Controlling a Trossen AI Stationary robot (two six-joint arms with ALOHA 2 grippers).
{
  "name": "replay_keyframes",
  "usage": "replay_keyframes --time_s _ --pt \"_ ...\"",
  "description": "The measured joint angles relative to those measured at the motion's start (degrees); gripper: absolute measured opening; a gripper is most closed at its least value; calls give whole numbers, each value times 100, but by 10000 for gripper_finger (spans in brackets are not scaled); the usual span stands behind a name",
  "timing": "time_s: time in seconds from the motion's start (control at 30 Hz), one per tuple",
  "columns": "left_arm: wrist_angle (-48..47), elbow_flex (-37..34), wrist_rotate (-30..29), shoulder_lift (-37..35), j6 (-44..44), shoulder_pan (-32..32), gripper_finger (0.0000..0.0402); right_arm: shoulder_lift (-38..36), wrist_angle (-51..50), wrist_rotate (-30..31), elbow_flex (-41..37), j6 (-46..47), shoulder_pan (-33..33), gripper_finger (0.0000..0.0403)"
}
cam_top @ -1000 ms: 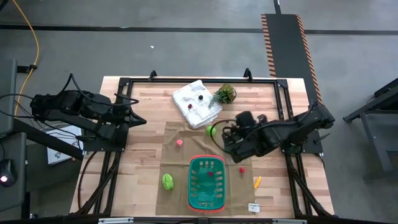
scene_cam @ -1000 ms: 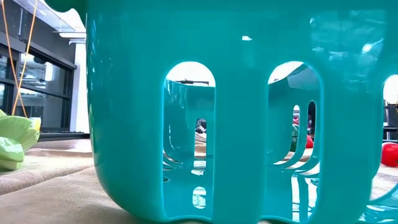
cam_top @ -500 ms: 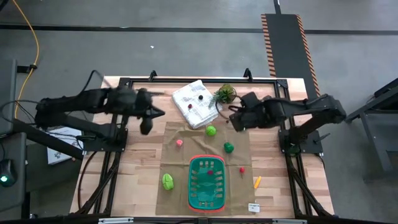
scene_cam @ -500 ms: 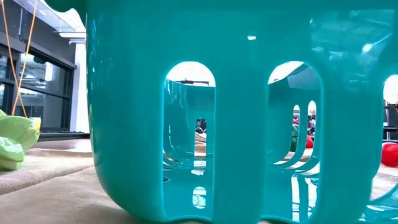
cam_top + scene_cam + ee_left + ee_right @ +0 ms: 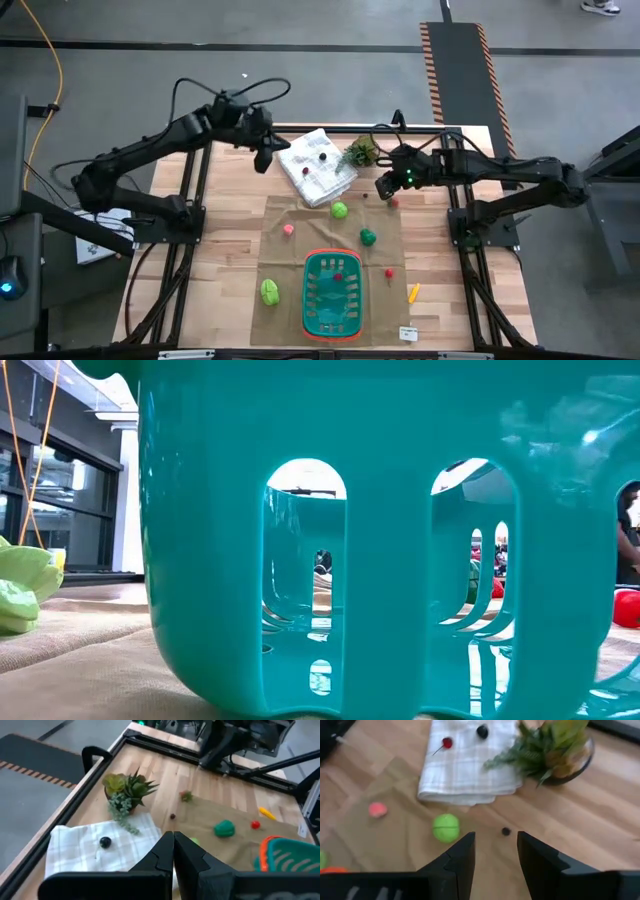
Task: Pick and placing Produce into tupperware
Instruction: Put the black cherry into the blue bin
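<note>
From table height the green slotted plastic basket [image 5: 330, 530] blocks nearly everything, so neither hand shows there. The left hand [image 5: 262, 158], clenched and empty, has swung from the counter's [image 5: 230, 250] left edge to the folded white checked cloth [image 5: 316, 166]. The right hand [image 5: 383, 190], parted and holding nothing, has pulled back beside the leafy potted plant [image 5: 360, 152]; the round green toy fruit [image 5: 340, 210] lies just ahead of it, the basket well beyond.
</note>
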Motion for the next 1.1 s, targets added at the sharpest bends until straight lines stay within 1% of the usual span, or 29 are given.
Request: replay_keyframes --time_s 0.1,0.27,0.43,0.57,0.67,0.8,0.97,1.1 --pt "167 0 160 345 365 170 20 -83 227 -324 -274 -39 -116 138" --pt "360 -2 204 932 1088 246 85 -77 306 -419 -497 -38 -133 138" --pt "841 -4 159 1580 1114 384 142 -76 277 -417 -543 63 -242 138" --pt "1144 -2 139 2022 1091 617 171 -76 393 -420 -543 164 -406 138" --pt "1151 81 147 2285 1093 800 181 -76 519 -460 -543 185 -518 138" --pt "864 367 244 2618 1336 978 180 -76 608 -467 -543 283 -643 138" --pt "411 947 265 3089 1759 1000 169 -76 692 -480 -543 293 -812 138" --pt "-26 1503 228 3522 1855 984 167 -76 746 -480 -543 306 -901 138"
